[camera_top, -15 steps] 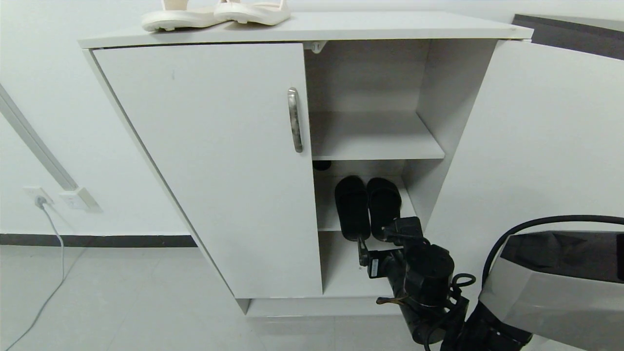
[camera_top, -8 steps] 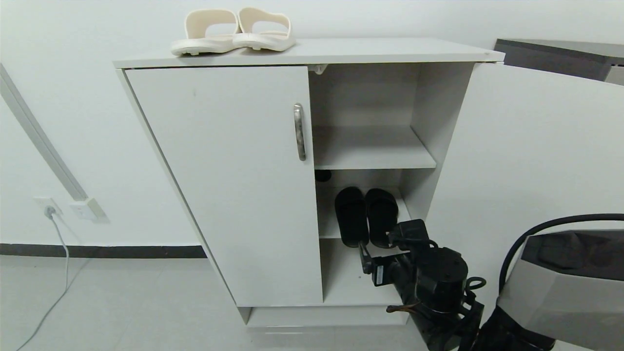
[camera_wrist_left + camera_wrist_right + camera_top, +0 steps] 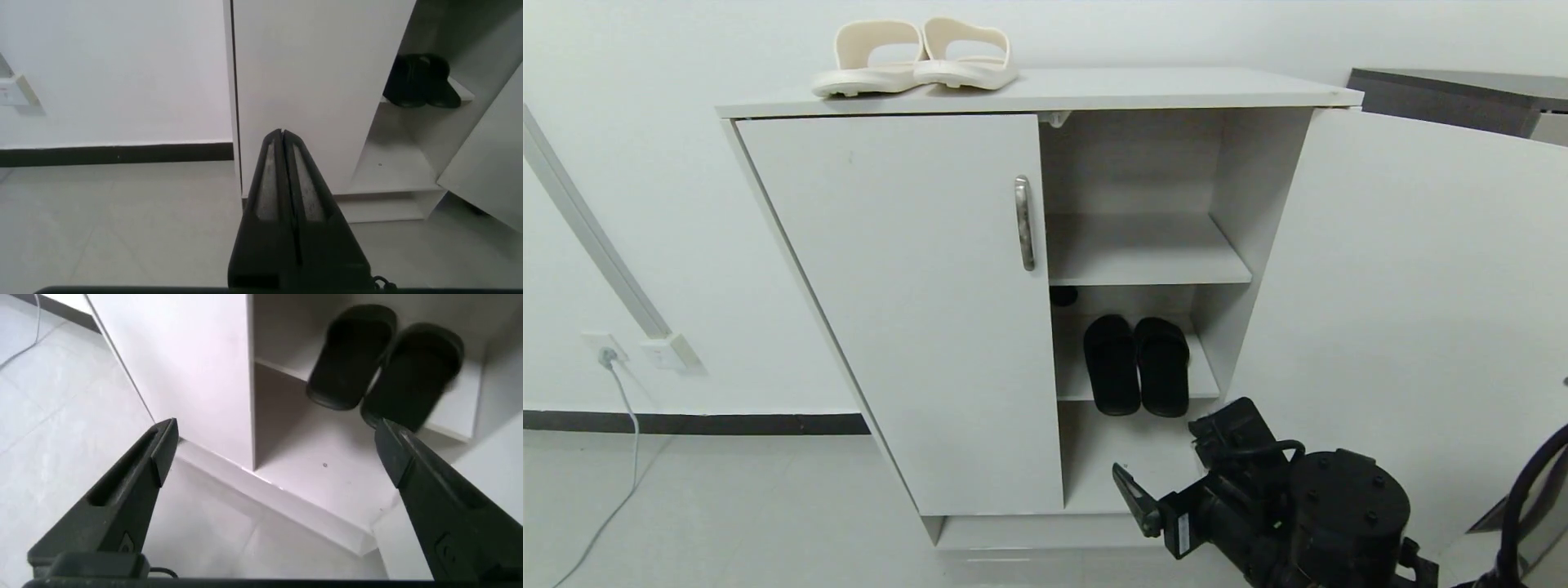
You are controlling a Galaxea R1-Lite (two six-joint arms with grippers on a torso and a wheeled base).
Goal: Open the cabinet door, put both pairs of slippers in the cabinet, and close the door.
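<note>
The white cabinet (image 3: 890,286) has its right door (image 3: 1405,327) swung open and its left door shut. A black pair of slippers (image 3: 1137,363) lies side by side on the lower middle shelf, also seen as black slippers (image 3: 384,363) and black slippers (image 3: 421,82). A cream pair of slippers (image 3: 915,55) rests on the cabinet top. My right gripper (image 3: 1172,465) is open and empty, low in front of the bottom compartment, below the black pair. My left gripper (image 3: 282,143) is shut with nothing in it, facing the closed left door near the floor.
The upper shelf (image 3: 1143,249) and bottom compartment (image 3: 1119,465) hold nothing. A metal handle (image 3: 1024,222) is on the left door. A wall socket with a grey cable (image 3: 613,384) is at the left. A dark-topped unit (image 3: 1462,98) stands behind the open door.
The head camera has shifted, showing more of the cabinet top. My right gripper has drawn back from the black slippers, which stay on the shelf.
</note>
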